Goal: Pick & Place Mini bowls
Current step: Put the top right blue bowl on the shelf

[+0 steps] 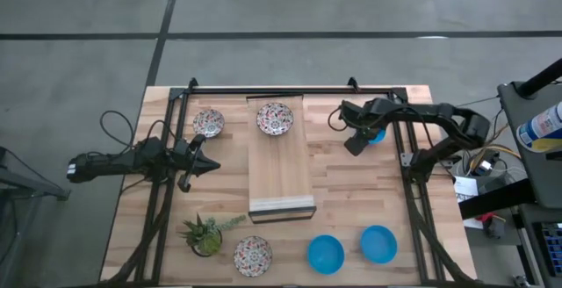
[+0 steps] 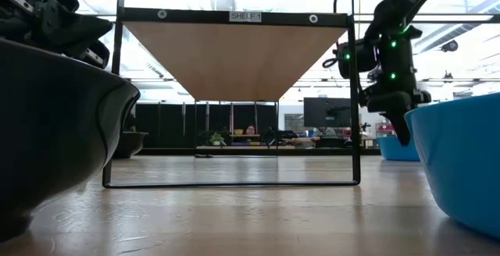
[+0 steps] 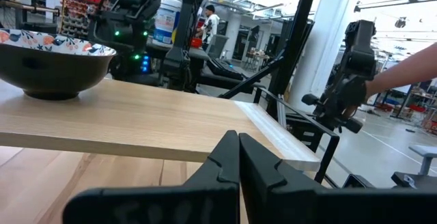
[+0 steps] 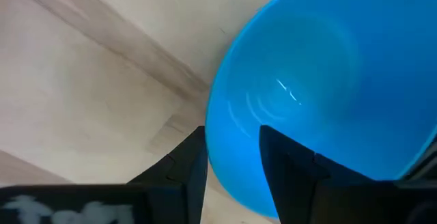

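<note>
My right gripper [image 1: 356,145] [image 4: 232,169] is part open at a plain blue mini bowl [image 1: 377,134] at the table's far right, by the frame post. Two more blue bowls [image 1: 326,254] [image 1: 378,243] sit at the near edge. One floral bowl [image 1: 275,118] stands on the raised wooden board. Another floral bowl [image 1: 208,122] rests on the table left of the board, and a third [image 1: 253,255] at the near edge. My left gripper [image 1: 211,165] [image 3: 239,149] is shut and touches nothing, left of the board. My right gripper straddles the blue bowl's rim [image 4: 217,157], with one finger [image 4: 290,169] inside the bowl and one finger [image 4: 181,173] outside. It comes nearly straight down from the table's right side. The bowl [image 2: 397,148] sits low at table level; whether its base touches I cannot tell.
A black frame [image 1: 290,89] stands around the board [image 1: 279,174], its posts close to both arms. A small potted plant [image 1: 206,234] stands near the near-left floral bowl. A person's forearm [image 3: 410,63] shows beyond the table in the left wrist view.
</note>
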Controlling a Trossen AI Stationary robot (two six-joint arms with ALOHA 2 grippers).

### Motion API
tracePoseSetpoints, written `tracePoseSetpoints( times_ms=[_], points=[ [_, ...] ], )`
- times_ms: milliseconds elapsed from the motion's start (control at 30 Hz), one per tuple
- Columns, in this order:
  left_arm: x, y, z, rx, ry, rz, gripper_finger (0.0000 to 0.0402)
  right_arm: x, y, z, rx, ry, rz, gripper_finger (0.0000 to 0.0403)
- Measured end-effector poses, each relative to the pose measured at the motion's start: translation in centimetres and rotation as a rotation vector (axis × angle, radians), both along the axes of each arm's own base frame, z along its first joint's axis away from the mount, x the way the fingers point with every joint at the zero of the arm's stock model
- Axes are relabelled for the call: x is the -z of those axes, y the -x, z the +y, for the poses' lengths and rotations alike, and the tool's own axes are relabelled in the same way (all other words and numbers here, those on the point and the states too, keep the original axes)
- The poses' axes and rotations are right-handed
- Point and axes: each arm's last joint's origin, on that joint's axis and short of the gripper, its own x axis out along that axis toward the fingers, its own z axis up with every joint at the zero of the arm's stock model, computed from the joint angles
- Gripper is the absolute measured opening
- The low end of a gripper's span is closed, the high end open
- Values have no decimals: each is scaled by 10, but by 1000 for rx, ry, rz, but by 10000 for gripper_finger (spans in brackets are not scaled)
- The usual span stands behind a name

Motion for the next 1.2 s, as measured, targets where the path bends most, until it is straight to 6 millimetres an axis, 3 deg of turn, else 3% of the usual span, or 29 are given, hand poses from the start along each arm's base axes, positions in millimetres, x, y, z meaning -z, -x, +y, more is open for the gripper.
tracePoseSetpoints(
  times_ms=[200,433,1200],
  points=[
    [0,0,0,0,0,0,0,5,-2,-3,-42,-12,7,100],
    [0,0,0,0,0,0,0,6,-4,-3,-36,-45,-34,16],
    [0,0,0,0,0,0,0,-6,3,6,56,-119,-71,8]
  ],
)
